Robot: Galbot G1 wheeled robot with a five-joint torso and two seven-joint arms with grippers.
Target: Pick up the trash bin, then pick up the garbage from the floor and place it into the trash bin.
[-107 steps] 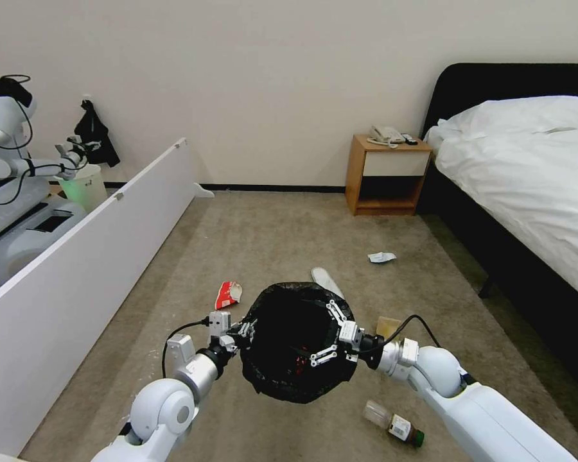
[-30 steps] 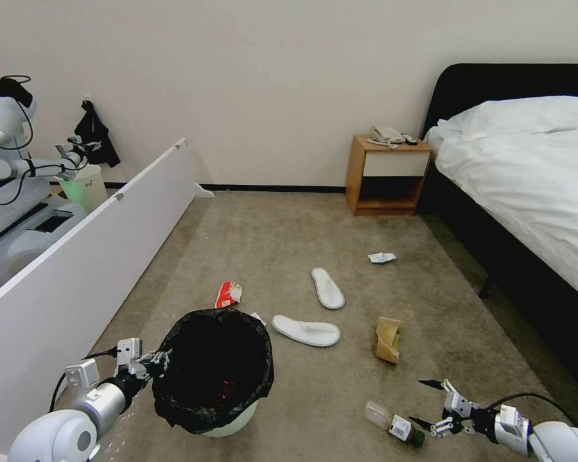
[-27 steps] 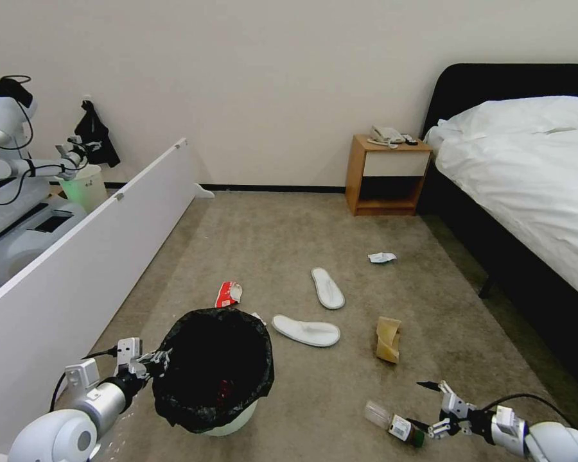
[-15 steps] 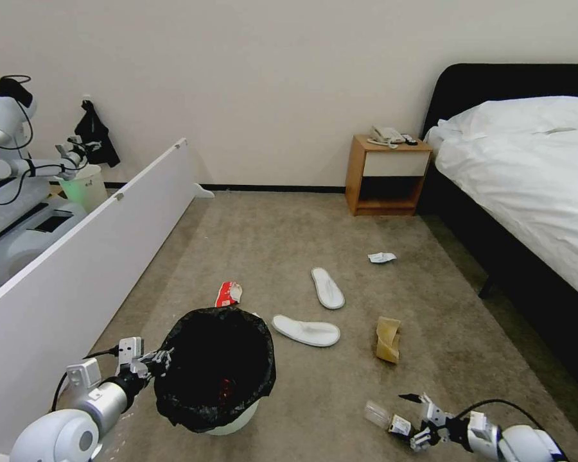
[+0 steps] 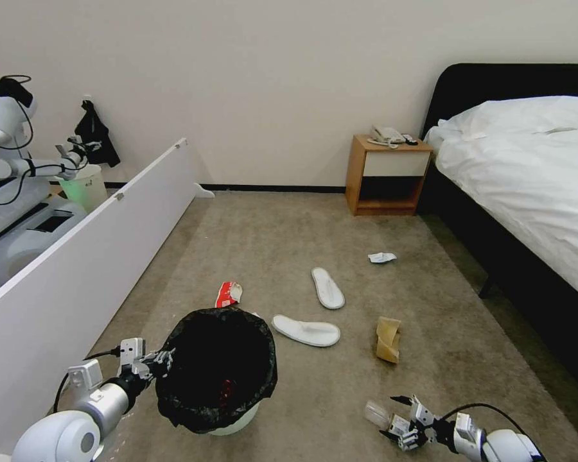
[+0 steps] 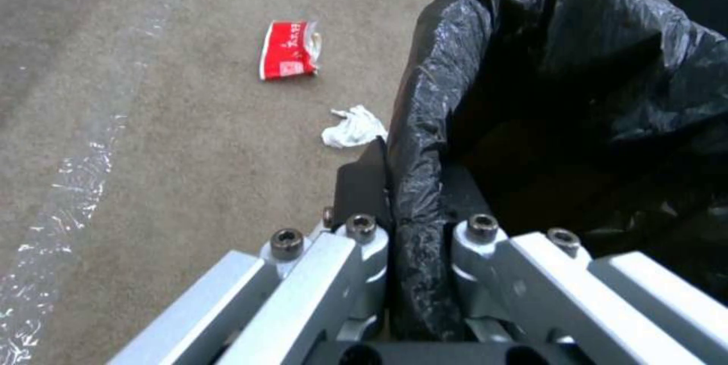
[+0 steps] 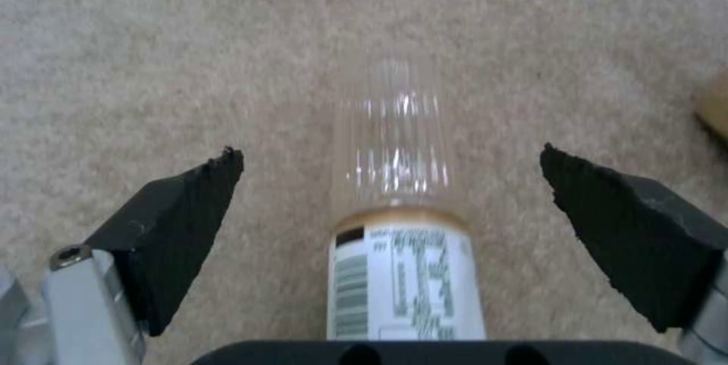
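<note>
The left gripper (image 5: pixel 153 364) is clamped on the trash bin (image 5: pixel 217 366) rim at 7 o'clock, while the right gripper (image 5: pixel 410 420), fingers apart, straddles the bottle (image 7: pixel 402 228) at 5 o'clock; most garbage remains on the floor (image 5: pixel 270 244).

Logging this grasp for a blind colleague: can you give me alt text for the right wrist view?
The right gripper is open, its two black fingertips straddling a clear labelled bottle that lies on the grey-brown carpet, neither pad touching it. The bottle's white printed label sits nearest the camera.
</note>
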